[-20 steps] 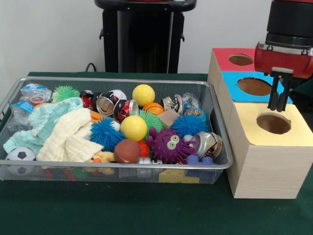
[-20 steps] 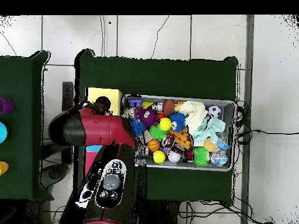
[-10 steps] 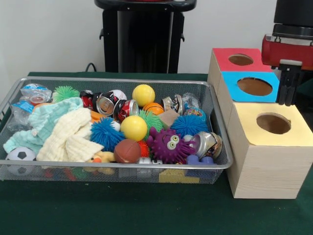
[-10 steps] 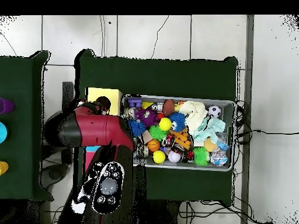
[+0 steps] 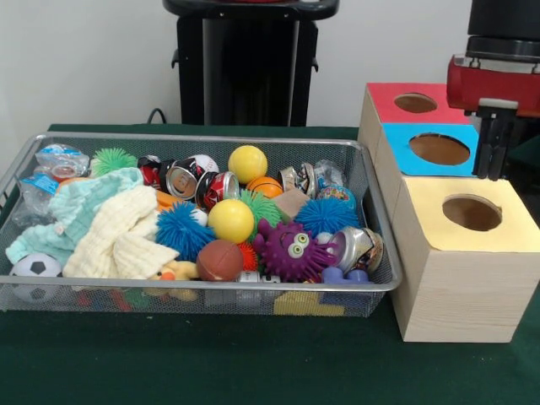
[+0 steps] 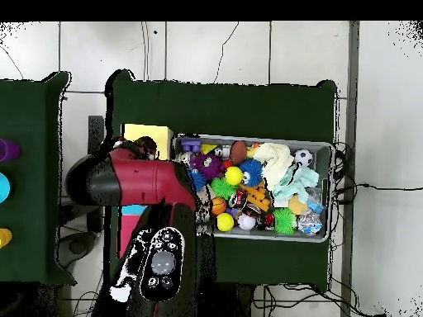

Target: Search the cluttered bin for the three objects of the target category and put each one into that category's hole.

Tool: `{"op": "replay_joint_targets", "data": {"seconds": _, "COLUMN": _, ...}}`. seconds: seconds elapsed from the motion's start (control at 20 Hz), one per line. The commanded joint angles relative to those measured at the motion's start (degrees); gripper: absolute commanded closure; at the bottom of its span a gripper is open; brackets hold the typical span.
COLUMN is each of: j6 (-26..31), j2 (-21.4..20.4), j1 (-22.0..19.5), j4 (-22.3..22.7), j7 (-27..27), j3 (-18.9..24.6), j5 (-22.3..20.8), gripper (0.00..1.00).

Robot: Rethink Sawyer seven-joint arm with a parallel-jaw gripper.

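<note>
Now the gripper [image 5: 489, 164] hangs at the right side of the front view, above the blue-topped section [image 5: 439, 149] of the wooden box [image 5: 456, 278] and close to its border with the yellow-topped section [image 5: 472, 215]. Its two dark fingers [image 5: 487, 152] stand tight together and point straight down, with nothing between them. The box has three round holes in a row: the red one [image 5: 415, 103] at the far end, the blue one [image 5: 439, 148] in the middle and the yellow one [image 5: 472, 213] nearest to the camera. From the gripper, the yellow hole lies at about 6 o'clock and the blue hole at about 9 o'clock. The wire bin [image 5: 375, 287] stands on the green surface [image 5: 211, 363] just beside the box, at its 9 o'clock side, and it is full of mixed things. In the middle of the bin I see two yellow balls [image 5: 231, 220], a blue spiky ball [image 5: 181, 229], a purple spiky toy with eyes [image 5: 291, 250], a small brown ball [image 5: 219, 260] and a small orange basketball [image 5: 266, 186]. Crushed cans [image 5: 181, 180] lie toward the far rim. Pale folded cloths [image 5: 110, 228] fill the left part, with a small soccer ball [image 5: 34, 268] in the near left corner and a green spiky ball [image 5: 112, 159] behind them. In the overhead view the red arm [image 6: 136, 183] covers most of the box, and only parts of the yellow, blue and red tops show beside the bin [image 6: 326, 194].
</note>
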Motion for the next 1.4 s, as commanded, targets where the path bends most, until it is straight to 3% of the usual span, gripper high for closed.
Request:
{"op": "replay_joint_targets", "data": {"seconds": 0.05, "j6": 6.8, "j2": -0.5, "j1": -7.0, "j4": 4.7, "j7": -4.4, "j3": 7.3, "j5": -3.6, "gripper": 1.0}}
{"op": "replay_joint_targets", "data": {"seconds": 0.45, "j6": 10.1, "j2": -2.4, "j1": -13.0, "j4": 3.9, "j7": -8.1, "j3": 11.0, "j5": -6.9, "gripper": 1.0}}
{"op": "replay_joint_targets", "data": {"seconds": 0.65, "j6": 8.5, "j2": -2.1, "j1": -15.7, "j4": 4.5, "j7": -8.9, "j3": 13.1, "j5": -9.2, "gripper": 1.0}}
{"op": "replay_joint_targets", "data": {"seconds": 1.15, "j6": 5.0, "j2": -1.2, "j1": -18.4, "j4": 5.8, "j7": -7.1, "j3": 15.5, "j5": -14.2, "gripper": 1.0}}
{"op": "replay_joint_targets", "data": {"seconds": 1.4, "j6": 8.3, "j2": -0.3, "j1": -18.9, "j4": 2.6, "j7": -7.8, "j3": 15.1, "j5": -16.8, "gripper": 1.0}}
